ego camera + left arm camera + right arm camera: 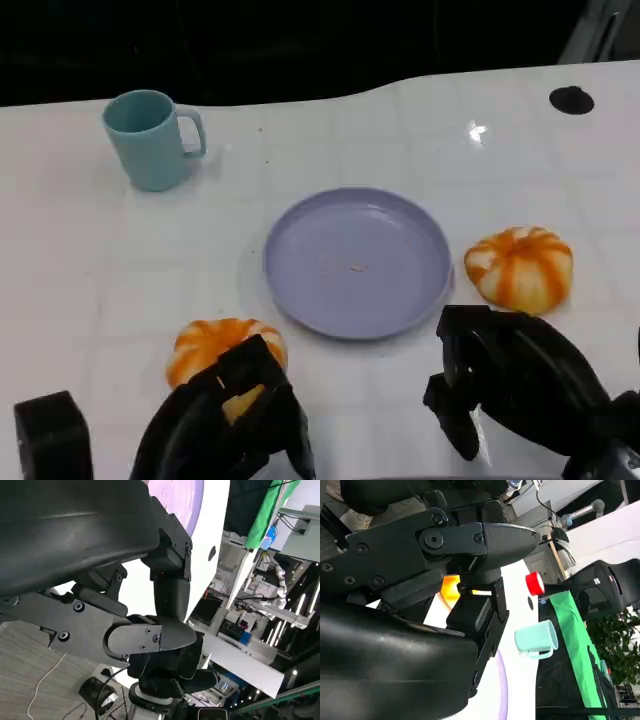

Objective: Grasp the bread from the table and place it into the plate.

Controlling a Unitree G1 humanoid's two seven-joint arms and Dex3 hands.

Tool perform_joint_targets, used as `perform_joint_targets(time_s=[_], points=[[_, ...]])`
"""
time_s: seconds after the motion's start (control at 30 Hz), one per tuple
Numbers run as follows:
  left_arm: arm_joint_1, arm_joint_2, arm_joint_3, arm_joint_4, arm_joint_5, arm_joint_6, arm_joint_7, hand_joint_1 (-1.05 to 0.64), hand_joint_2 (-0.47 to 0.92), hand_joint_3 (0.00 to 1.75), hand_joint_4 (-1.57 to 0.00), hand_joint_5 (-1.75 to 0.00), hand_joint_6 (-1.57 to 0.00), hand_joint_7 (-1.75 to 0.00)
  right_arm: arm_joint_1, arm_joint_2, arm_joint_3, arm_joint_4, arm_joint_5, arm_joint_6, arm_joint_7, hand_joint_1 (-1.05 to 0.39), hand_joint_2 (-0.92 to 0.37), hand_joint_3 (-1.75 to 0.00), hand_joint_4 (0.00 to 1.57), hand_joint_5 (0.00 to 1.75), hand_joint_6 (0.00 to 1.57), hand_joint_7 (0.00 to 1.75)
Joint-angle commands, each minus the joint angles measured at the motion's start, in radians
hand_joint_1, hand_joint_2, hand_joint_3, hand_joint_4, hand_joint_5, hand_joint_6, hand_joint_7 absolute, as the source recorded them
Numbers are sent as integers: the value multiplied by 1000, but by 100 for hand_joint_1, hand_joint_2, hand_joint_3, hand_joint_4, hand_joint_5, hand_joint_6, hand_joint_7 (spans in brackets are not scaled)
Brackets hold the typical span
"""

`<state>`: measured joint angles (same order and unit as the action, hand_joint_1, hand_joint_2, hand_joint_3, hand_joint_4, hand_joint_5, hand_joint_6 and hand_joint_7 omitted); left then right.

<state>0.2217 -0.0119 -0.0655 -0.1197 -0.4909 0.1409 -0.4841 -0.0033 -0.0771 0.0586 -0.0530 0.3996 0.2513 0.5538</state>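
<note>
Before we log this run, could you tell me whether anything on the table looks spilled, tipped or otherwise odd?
Nothing stands out. The teal mug stands upright, and the purple plate lies flat with only a few tiny specks near its middle. Two orange-striped breads sit on the table, one near the left hand, one by the right hand. Neither looks damaged.

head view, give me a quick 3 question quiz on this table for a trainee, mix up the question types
1. True or false: the purple plate already has a bread on it.
2. Multiple choice: the teal mug stands (A) on the plate, (B) at the table's far left, apart from the plate, (C) in the right hand.
3. Fill in: the bread to the right of the plate lies just beyond the ____ hand, and the other bread is partly covered by the left hand.

Key: 1 false, the plate holds no bread. 2 B. 3 right.
</note>
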Motion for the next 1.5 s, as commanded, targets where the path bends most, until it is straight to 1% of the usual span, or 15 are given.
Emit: perform_joint_targets(time_s=[0.03,0.13,0.17,0.27,0.37,0.43,0.5,0.53,0.63,0.67,0.77,0.87,1.17,1.37,1.5], points=[[9,5,13,-56,51,-58,38,-63,92,37,-64,-174,-56,-148,-4,-6,-4,-3,1,-9,0,-92,-92,-41,129,159,109,153],[4,6,9,-55,143,-197,49,-63,92,38,-55,-168,-52,-131,-4,-3,-4,-3,1,-7,-4,-92,-92,-41,129,159,109,153],[-5,19,8,-49,200,-265,55,-63,92,39,-51,-157,-49,-112,-6,-3,-4,0,3,-9,-1,-92,-92,-41,129,159,109,154],[-30,75,13,-48,369,-389,97,-66,92,38,-45,-134,-44,-70,-9,-3,-4,3,2,-8,-1,-92,-92,-41,129,160,109,154],[-46,126,23,-61,503,-445,148,-59,92,29,-42,-117,-47,-44,-10,-3,-3,0,2,-2,-5,-91,-92,-41,129,159,109,154],[-48,152,26,-86,579,-446,180,-57,92,22,-40,-107,-50,-30,-11,-1,-2,3,2,-5,-4,-91,-92,-42,128,159,108,154],[-49,181,27,-124,664,-431,207,-57,92,17,-37,-99,-51,-23,-13,1,0,5,0,-5,-4,-91,-92,-42,128,159,108,154],[-49,192,27,-137,696,-425,216,-59,92,15,-34,-95,-49,-19,-14,1,0,6,0,-6,-3,-91,-92,-42,128,159,108,154],[-60,276,29,-198,914,-411,245,-66,92,17,-30,-79,-42,-9,-18,4,-2,14,5,-8,1,-91,-92,-42,129,159,108,154],[-64,297,29,-218,975,-400,250,-70,92,15,-31,-67,-40,-5,-18,5,-3,13,7,-4,0,-92,-92,-40,129,159,109,153],[-74,346,20,-275,1131,-349,243,-78,92,15,-31,-47,-35,-1,-18,4,-2,11,4,-4,-3,-92,-92,-39,129,158,110,152],[-95,376,0,-294,1264,-309,241,-81,92,10,-30,-38,-31,0,-17,4,-3,12,1,-5,-7,-93,-92,-39,130,158,110,152],[-193,388,-101,-167,1426,-208,216,-79,91,2,-28,-28,-24,0,-24,-3,-6,24,1,-8,0,-92,-92,-40,129,159,110,152],[-287,396,-156,-15,1425,-148,186,-78,89,0,-29,-23,-24,0,-22,-2,-3,18,-3,-3,-8,-92,-92,-40,129,159,110,152],[-347,380,-189,75,1396,-86,141,-77,89,0,-27,-19,-22,0,-21,-4,-3,17,-5,-8,-6,-91,-92,-42,129,159,110,152]])
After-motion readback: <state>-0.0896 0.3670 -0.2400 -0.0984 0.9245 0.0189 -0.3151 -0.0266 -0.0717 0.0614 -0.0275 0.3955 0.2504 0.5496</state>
